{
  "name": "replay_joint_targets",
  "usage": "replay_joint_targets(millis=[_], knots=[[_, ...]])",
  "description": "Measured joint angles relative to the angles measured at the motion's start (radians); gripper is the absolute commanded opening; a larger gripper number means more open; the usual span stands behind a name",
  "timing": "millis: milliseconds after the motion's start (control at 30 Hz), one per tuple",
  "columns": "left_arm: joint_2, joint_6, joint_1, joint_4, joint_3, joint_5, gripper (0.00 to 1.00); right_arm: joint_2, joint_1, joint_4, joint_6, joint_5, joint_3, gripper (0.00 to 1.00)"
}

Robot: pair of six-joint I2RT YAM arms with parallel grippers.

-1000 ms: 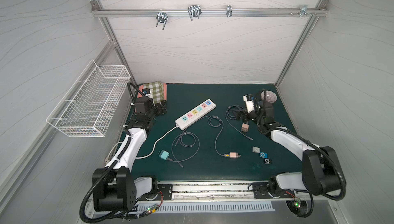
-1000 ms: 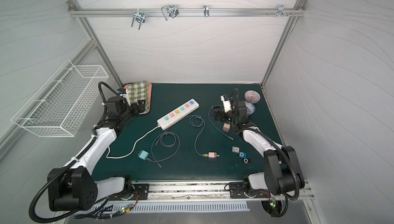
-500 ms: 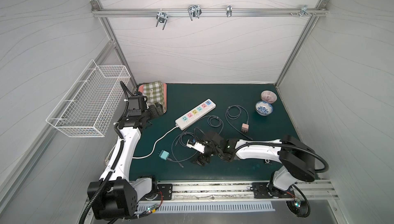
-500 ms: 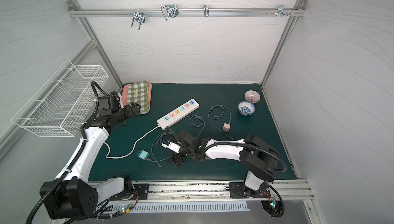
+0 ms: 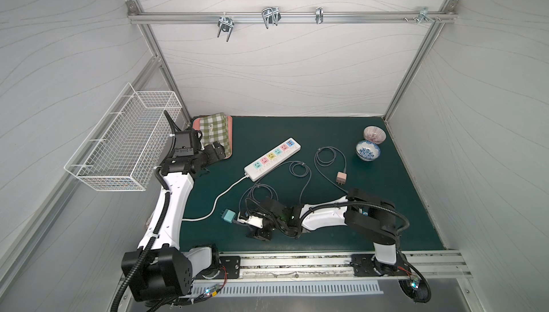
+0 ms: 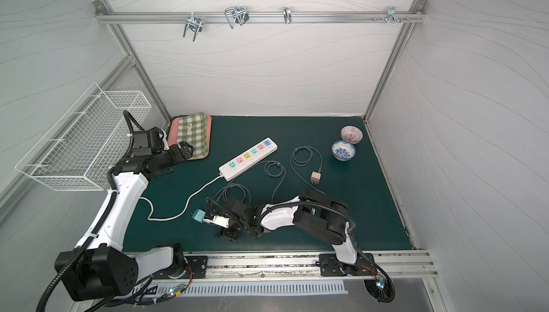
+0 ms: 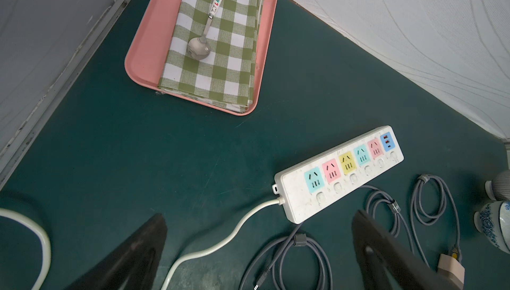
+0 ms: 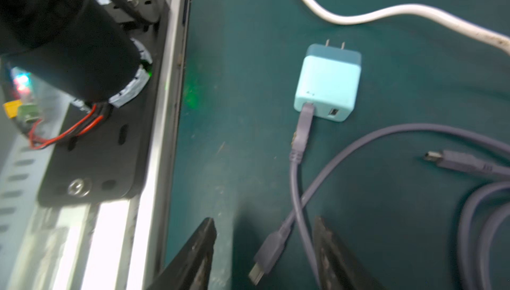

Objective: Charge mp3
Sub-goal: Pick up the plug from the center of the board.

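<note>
From above: spotting right gripper (image 5: 256,231) low beside teal charger (image 5: 228,216), with what looks like mp3 player (image 5: 364,213) peeking out behind, under that nearer arm's elbow.

Left wrist: finding left gripper (image 7: 259,250) spread wide, empty.

Right wrist: catching jaws half parted, straddling loose cable plug (image 8: 269,250), roughly along the gap, unpinched.

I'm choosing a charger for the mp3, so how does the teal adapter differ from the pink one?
The teal adapter is blue-green, the pink adapter pale pink. The teal adapter lies near the front edge, by the right gripper; the pink adapter lies farther back, near the blue bowl. Both lie unplugged from the power strip, each with a cable attached.
</note>
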Motion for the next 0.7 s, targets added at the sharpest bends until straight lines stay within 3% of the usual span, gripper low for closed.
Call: replay_joint_targets(millis=[500, 700], knots=[[0.0, -0.008, 0.008, -0.004, 0.038, -0.004, 0.97, 0.176, -0.002, 0.034, -0.068, 0.009, 0.17, 0.41], [0.005, -0.007, 0.01, -0.004, 0.044, -0.004, 0.96, 0.195, -0.014, 0.036, -0.07, 0.013, 0.195, 0.31]])
